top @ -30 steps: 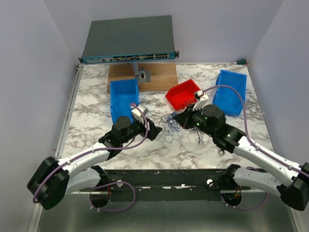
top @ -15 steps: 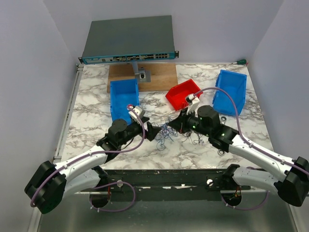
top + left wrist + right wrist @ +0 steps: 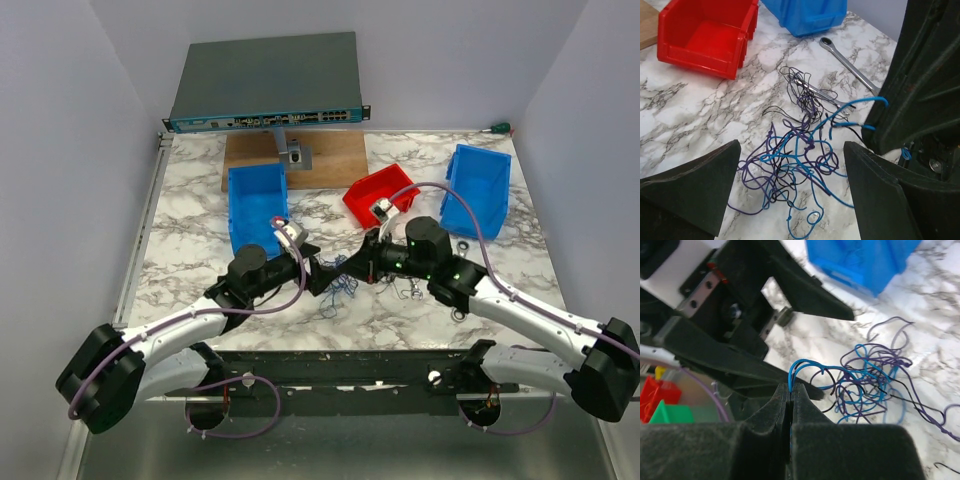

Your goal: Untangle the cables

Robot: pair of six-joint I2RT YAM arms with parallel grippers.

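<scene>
Both grippers closer together than a second ago, meeting over cables (image 3: 795,155). Left gripper (image 3: 790,200): fingers wide apart, straddling heap. Right gripper (image 3: 790,390) has slid left, jaws pressed together on blue strand (image 3: 801,364) looping up out of tips. Cables: loose knot of blue, purple and black hair-thin wire on marble table (image 3: 190,255), near centre, heap shifted nearer. Wrench (image 3: 850,62) just beyond, among outer black loops. Red bin (image 3: 705,35) farther, blue bin (image 3: 805,12) beside it. Switch (image 3: 265,85) at back, panel print too small to read.
</scene>
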